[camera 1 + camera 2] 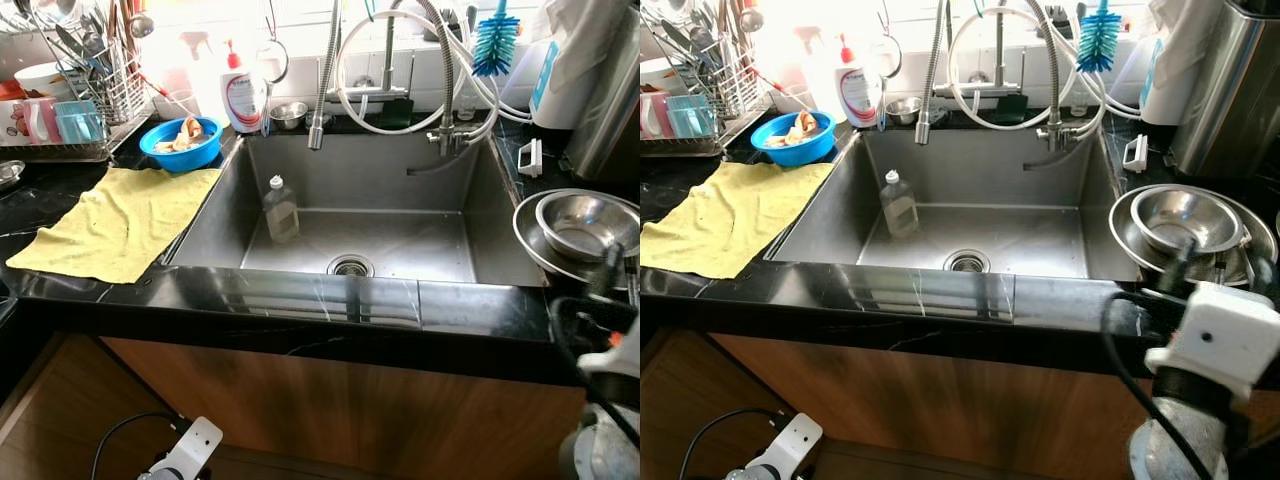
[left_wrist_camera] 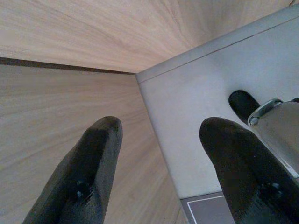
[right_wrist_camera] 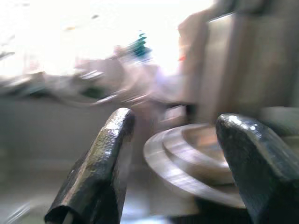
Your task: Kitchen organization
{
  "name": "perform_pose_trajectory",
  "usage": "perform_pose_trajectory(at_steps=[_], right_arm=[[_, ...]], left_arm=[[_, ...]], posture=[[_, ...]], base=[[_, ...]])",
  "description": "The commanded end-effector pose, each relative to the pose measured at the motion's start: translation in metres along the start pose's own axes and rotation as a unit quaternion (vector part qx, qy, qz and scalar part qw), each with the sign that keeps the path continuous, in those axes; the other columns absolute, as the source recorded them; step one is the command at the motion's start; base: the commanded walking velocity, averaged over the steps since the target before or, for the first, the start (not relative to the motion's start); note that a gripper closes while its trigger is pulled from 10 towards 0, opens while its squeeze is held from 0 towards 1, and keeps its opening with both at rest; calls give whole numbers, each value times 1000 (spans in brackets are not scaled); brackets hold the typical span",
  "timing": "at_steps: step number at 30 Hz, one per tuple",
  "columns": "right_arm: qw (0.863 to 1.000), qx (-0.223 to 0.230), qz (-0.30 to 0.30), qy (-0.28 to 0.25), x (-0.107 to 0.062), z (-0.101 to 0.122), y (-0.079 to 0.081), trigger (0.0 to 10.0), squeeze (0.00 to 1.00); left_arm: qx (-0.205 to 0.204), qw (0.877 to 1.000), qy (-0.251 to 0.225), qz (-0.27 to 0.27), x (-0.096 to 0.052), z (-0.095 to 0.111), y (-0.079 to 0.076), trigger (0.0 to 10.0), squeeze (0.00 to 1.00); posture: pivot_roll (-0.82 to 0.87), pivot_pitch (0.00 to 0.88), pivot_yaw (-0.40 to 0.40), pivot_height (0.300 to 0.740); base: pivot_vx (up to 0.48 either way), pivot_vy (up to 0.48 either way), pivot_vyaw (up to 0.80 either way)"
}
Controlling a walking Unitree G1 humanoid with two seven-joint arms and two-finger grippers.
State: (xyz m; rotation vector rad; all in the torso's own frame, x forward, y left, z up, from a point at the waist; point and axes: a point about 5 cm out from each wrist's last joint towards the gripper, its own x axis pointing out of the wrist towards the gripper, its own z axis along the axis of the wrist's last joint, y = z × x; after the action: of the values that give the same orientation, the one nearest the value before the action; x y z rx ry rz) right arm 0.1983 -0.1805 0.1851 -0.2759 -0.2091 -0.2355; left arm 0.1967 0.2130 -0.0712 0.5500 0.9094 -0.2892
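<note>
Your right gripper (image 3: 170, 172) is open, just short of the steel bowls (image 1: 1185, 222) at the counter's (image 1: 730, 280) right edge. Your left gripper (image 2: 163, 177) hangs open by the cabinet (image 2: 56, 116).

Sink basin (image 1: 400, 240): we find most of its floor open, with one clear bottle (image 1: 281, 208) upright near the left wall. Above the basin: a pull-down faucet (image 1: 322, 90) and looped hoses (image 1: 400, 70) hang over the back edge. Left counter (image 1: 40, 200): we see it covered by a yellow cloth (image 1: 120, 220), with a blue bowl (image 1: 181, 142) and dish rack (image 1: 70, 100) behind. Right counter: stacked steel bowls (image 1: 580, 228) take up the space; our right gripper (image 3: 177, 172), fingers apart, sits just before them. The front rim is bare.
</note>
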Motion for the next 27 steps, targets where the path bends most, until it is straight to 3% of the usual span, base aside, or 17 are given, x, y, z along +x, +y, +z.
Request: perform_pose_trajectory(at_steps=[1, 6, 11, 14, 15, 16, 17, 18, 19, 21, 26, 27], right_arm=[[999, 2, 40, 20, 0, -7, 9, 10000, 0], [996, -1, 82, 20, 8, -10, 18, 10000, 0], [992, -56, 116, 10, 14, -10, 18, 10000, 0], [983, -123, 135, 5, 12, -9, 8, 10000, 0], [962, -206, 182, -5, 8, -10, 2, 10000, 0], [955, -225, 195, -7, 7, -10, 1, 10000, 0], [936, -271, 225, -3, 5, -12, -5, 10000, 0], [936, -271, 225, -3, 5, -12, -5, 10000, 0], [929, -302, 216, 5, 7, -9, -19, 10000, 0], [931, -308, 196, 7, 10, -3, -31, 10000, 0], [907, -373, 192, 12, 10, 7, -52, 10000, 0], [896, -396, 199, 15, 8, 9, -55, 10000, 0]], left_arm=[[-10, 1000, 8, 4, -1, -3, 3, 10000, 0], [-13, 1000, 10, 5, -1, -4, 4, 10000, 0], [-14, 1000, 10, 5, -1, -4, 4, 10000, 0], [-16, 1000, 10, 6, -1, -4, 4, 10000, 0], [-17, 1000, 10, 5, -1, -4, 5, 10000, 0], [-17, 1000, 11, 5, -1, -4, 5, 10000, 0], [-17, 1000, 11, 5, -1, -4, 5, 10000, 0], [-17, 1000, 11, 5, -1, -4, 5, 10000, 0], [-17, 1000, 11, 5, -1, -4, 4, 10000, 0], [-17, 1000, 12, 5, -1, -4, 5, 10000, 0], [-16, 1000, 9, 5, 0, -1, 6, 10000, 0], [-15, 1000, 9, 5, 0, -1, 6, 10000, 0]], posture=[[-150, 0, 91, 740], [-155, 0, 95, 740], [-156, 0, 95, 740], [-164, 0, 96, 740], [-170, 0, 100, 740], [-170, 0, 100, 740], [-176, 0, 101, 740], [-176, 0, 101, 740], [-179, 0, 102, 740], [-183, 0, 103, 740], [-189, 0, 108, 740], [-191, 0, 115, 740]], base=[[0, 0, 0], [0, 0, 0], [0, 0, 0], [0, 0, 0], [0, 0, 0], [0, 0, 0], [0, 0, 0], [0, 0, 0], [0, 0, 0], [0, 0, 0], [0, 0, 0], [0, 0, 0]])
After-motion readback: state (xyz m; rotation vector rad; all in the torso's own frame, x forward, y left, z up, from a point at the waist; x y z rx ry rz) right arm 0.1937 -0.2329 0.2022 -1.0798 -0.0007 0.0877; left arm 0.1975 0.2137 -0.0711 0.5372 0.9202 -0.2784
